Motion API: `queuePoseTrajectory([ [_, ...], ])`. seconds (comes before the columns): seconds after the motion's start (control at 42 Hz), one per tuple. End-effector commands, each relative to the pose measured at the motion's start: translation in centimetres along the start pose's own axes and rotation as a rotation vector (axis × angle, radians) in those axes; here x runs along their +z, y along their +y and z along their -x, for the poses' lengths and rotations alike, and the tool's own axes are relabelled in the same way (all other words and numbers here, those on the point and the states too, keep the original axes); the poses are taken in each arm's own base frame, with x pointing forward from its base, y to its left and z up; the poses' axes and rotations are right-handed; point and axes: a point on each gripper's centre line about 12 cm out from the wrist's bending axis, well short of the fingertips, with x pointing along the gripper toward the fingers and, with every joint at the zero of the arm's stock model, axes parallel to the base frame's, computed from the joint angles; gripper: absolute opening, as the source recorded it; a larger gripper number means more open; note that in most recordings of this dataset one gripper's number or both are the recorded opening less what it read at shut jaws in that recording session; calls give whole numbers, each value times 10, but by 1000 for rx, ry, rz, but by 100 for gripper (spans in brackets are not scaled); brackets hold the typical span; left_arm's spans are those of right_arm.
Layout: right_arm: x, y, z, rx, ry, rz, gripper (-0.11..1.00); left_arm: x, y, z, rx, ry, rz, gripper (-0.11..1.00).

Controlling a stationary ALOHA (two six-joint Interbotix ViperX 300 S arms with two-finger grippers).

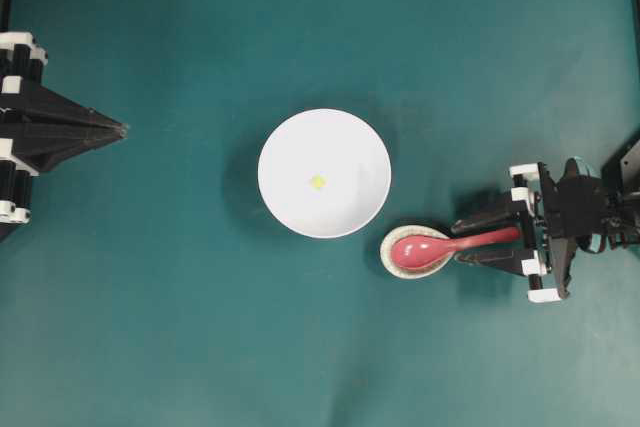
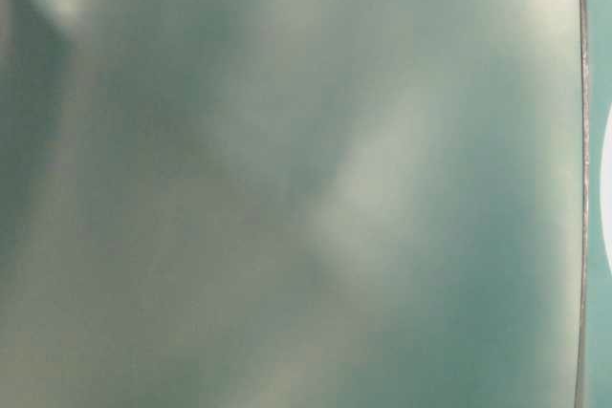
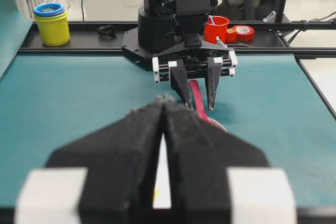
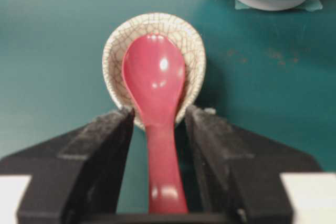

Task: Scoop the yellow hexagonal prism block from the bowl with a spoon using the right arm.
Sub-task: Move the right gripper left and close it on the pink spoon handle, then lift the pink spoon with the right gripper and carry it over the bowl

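red spoon (image 4: pixel 156 85): scoop rests in small crackled dish (image 4: pixel 113 51), handle runs back between right gripper's fingers
right gripper (image 4: pixel 157 124): jaws spread, straddling handle, no squeeze on it
yellow block (image 1: pixel 317 182): middle of white bowl (image 1: pixel 290 142)
bowl: just beside dish
left gripper (image 3: pixel 164 109): fingers pressed together, holds nothing, well apart from bowl

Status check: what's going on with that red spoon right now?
Right gripper open, straddling spoon handle, not clamped. Left gripper shut, parked. Yellow block in bowl. Nothing in the way.
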Motion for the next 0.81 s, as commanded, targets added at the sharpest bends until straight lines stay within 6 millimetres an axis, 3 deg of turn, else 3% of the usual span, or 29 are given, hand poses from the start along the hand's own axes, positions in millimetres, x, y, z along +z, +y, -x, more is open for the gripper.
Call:
queuePoseTrajectory([
  [0.0,3,2,0,7,-11,-4,51,4,0,-2,-2,-9,-3,1],
  [0.476,0,2,-2,5,15,-6,50,4,0,-2,-2,-8,-3,1],
  [0.595,1,2,-1,7,12,-5,44,4,0,-2,-2,-8,-3,1],
  [0.738,1,2,-1,6,4,-5,25,4,0,-2,-2,-9,-3,1],
  [0.785,2,2,-1,6,-2,-5,24,5,0,-2,-2,-11,-3,1],
])
